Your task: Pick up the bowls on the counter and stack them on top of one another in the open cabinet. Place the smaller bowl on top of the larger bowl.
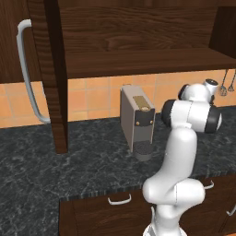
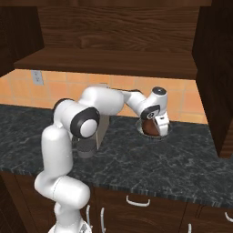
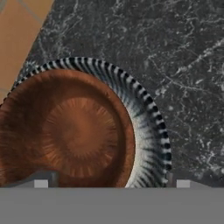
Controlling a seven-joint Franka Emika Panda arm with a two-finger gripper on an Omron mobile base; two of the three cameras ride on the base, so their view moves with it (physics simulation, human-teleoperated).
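Observation:
A round reddish-brown bowl sits inside a larger dark ribbed bowl on the dark marbled counter (image 3: 183, 65), close to the tiled wall. My gripper (image 3: 111, 183) hovers just above them, open. One fingertip (image 3: 40, 183) is over the smaller bowl's inside and the other is outside its rim. From the right base, the bowls lie under the gripper (image 2: 158, 129), right of the coffee machine. The open cabinet (image 2: 104, 61) hangs above the counter (image 2: 182, 159) with a bare shelf (image 1: 138, 62).
A grey coffee machine (image 1: 137, 117) stands on the counter (image 1: 69, 170) left of my arm. The cabinet door (image 1: 14, 41) with its long curved grey handle (image 1: 25, 69) hangs open at the left. Utensils (image 1: 226, 85) hang on the tiled wall at the right. Wooden drawers (image 2: 136, 202) sit below the counter edge.

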